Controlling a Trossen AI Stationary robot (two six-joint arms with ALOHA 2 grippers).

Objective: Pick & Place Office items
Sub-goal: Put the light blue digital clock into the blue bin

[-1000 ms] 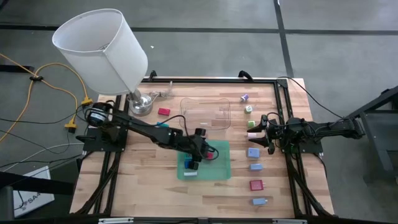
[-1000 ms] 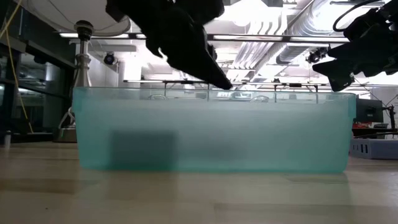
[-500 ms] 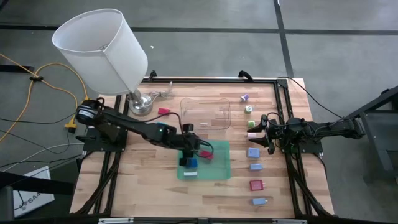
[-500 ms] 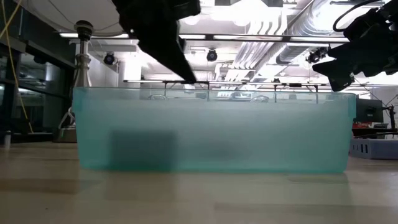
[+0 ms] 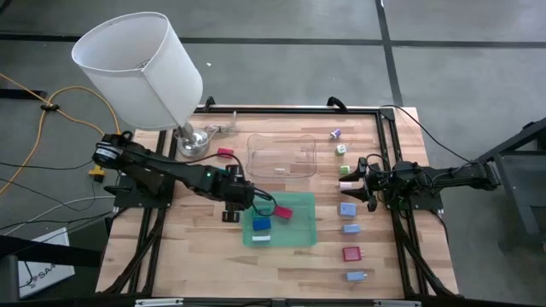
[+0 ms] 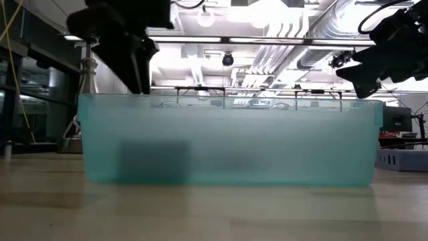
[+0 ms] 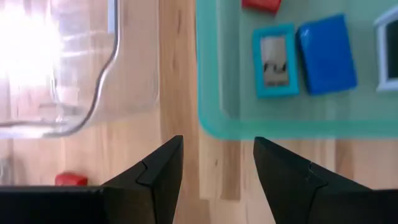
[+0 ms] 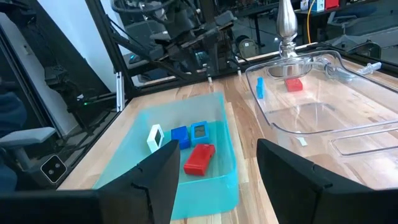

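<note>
The office items are small coloured blocks. In the green tray lie a blue block, a teal-framed one, a red one and a white one. Several more blocks lie in a row on the table's right side. One red block lies near the lamp base. My left gripper hangs open just left of the green tray, above the bare wood, fingers pointing steeply down. My right gripper waits open at the right, level above the table.
A clear plastic tray stands behind the green one. A lamp with a big white shade and a metal base occupies the far left corner. Bare wood lies left of the green tray, toward the near edge.
My left gripper has drawn out of the green tray toward the table's left edge, rising a little and tipping more steeply down. Its fingers have stayed open. The blocks in the tray lie where they were.
</note>
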